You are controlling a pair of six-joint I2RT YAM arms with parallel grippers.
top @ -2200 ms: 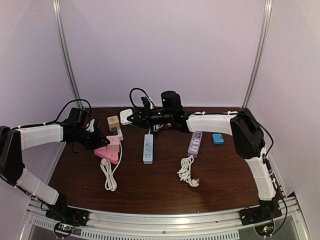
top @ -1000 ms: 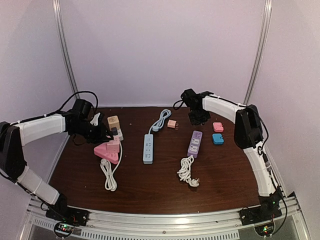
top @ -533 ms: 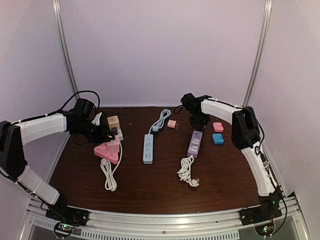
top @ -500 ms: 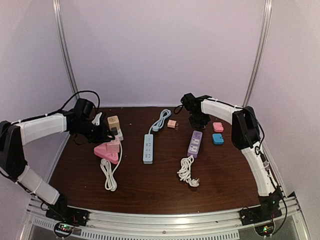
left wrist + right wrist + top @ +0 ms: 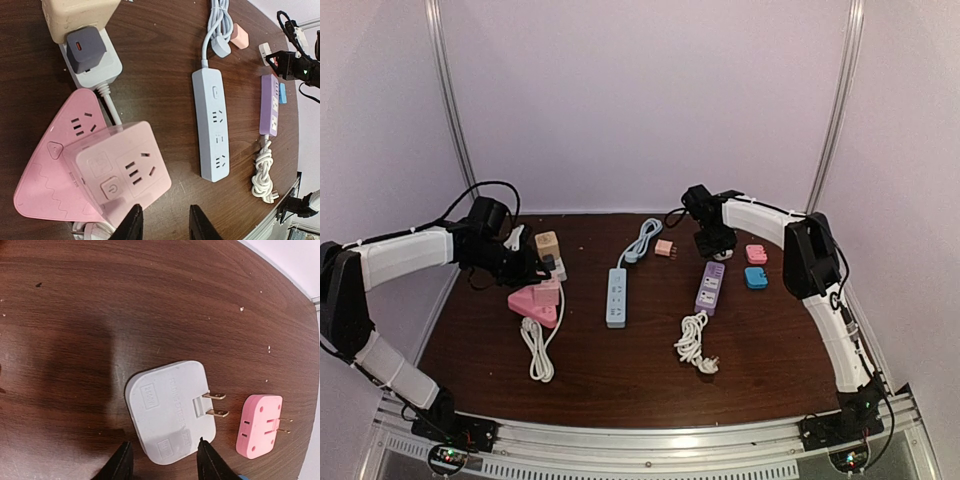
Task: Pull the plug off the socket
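A white two-pin plug (image 5: pixel 170 410) lies flat on the brown table, free of any socket, its pins pointing right. My right gripper (image 5: pixel 165 462) is open, one finger on each side of the plug's near end; from above, the right gripper (image 5: pixel 715 240) is at the back right. A pink cube socket (image 5: pixel 122 175) sits on a pink triangular strip (image 5: pixel 50 170). My left gripper (image 5: pixel 165 225) is open beside the cube's corner, with bare table between its fingers. Beyond them, a grey charger (image 5: pixel 85 47) sits in a white socket (image 5: pixel 97 70).
A pink plug (image 5: pixel 257 425) lies just right of the white plug. A blue power strip (image 5: pixel 617 295), a purple strip (image 5: pixel 710 287) with a coiled white cable (image 5: pixel 694 342), a small pink plug (image 5: pixel 664 248), a blue block (image 5: pixel 756 278) and a beige cube (image 5: pixel 547 245) are spread over the table.
The right arm swung from the table's left-centre to the back right, and its jaws have now spread off the white plug. The left jaws have parted a little.
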